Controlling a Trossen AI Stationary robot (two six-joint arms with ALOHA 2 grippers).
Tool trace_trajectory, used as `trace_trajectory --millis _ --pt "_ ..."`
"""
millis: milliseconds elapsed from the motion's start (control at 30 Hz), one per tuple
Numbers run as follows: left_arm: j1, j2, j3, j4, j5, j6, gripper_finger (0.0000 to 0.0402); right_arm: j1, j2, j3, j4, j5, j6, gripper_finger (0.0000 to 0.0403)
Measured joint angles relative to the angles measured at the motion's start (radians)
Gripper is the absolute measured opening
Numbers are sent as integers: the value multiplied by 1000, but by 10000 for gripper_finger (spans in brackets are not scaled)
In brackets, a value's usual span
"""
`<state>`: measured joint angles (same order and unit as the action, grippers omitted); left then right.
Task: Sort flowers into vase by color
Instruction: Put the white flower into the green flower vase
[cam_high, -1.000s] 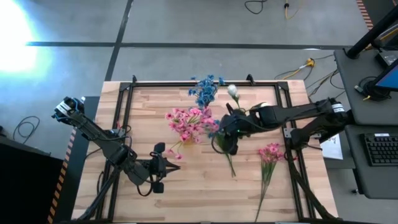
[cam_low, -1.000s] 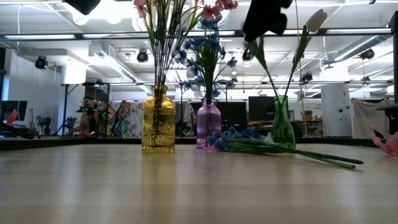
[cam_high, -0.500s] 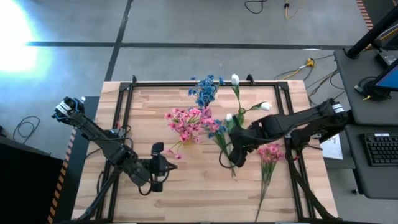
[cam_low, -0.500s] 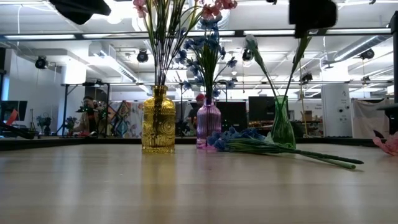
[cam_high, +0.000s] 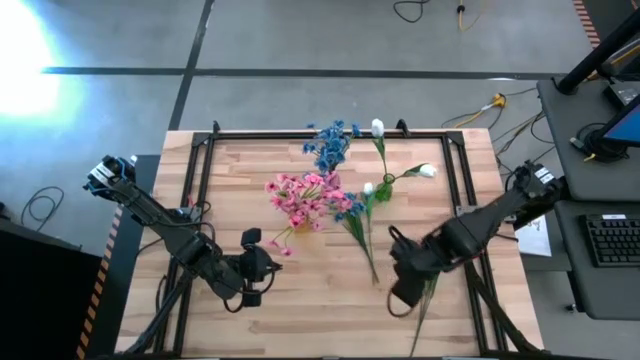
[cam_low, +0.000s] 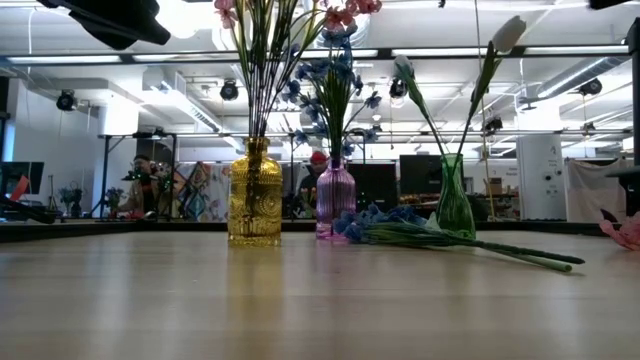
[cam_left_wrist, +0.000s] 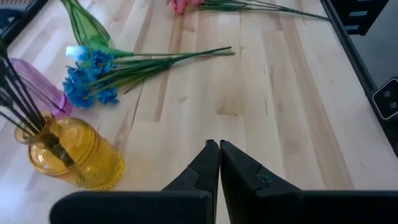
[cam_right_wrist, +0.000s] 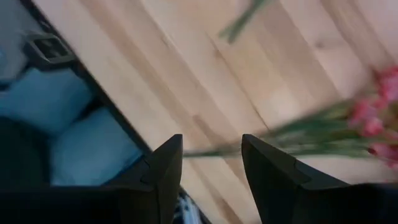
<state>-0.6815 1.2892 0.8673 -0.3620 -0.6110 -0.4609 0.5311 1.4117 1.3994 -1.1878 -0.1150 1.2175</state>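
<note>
Three vases stand at the far middle of the table: a yellow vase (cam_high: 300, 197) with pink flowers, a purple vase (cam_low: 335, 198) with blue flowers, and a green vase (cam_low: 455, 200) with white buds. A blue spray (cam_high: 358, 230) lies flat in front of them. A pink spray (cam_right_wrist: 367, 118) lies at the near right, with its stem (cam_high: 418, 318) pointing at the near edge. My right gripper (cam_high: 400, 295) hangs open above that stem, pointing steeply down. My left gripper (cam_left_wrist: 219, 152) is shut and holds nothing, above the near left of the table.
Black frame rails (cam_high: 200, 190) run along the table's left, far and right sides. The near edge (cam_right_wrist: 46, 43) and what lies beyond it show in my right wrist view. Bare wood lies in the near middle (cam_high: 320, 300).
My right gripper has swung from beside the green vase toward the table's near right and now hangs over the lying pink spray. It has rolled and tipped further down on the way. The white buds stay standing in the green vase.
</note>
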Motion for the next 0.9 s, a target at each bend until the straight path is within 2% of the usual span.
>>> trace_trajectory --millis 167,333,400,533,733,900 --pt "0 0 0 1 0 -31 0 63 0 -17 -67 170 116 163" --pt "0 0 0 1 0 -31 0 41 4 -37 -54 444 193 170" --pt "1 0 0 1 0 -36 0 24 6 -48 -52 522 216 171" --pt "1 0 1 -14 10 -35 0 -28 6 -91 4 544 227 171" --pt "1 0 73 -151 154 3 0 -64 12 -152 146 511 239 173" --pt "-6 0 150 -136 139 -113 0 -76 13 -194 147 532 196 165"
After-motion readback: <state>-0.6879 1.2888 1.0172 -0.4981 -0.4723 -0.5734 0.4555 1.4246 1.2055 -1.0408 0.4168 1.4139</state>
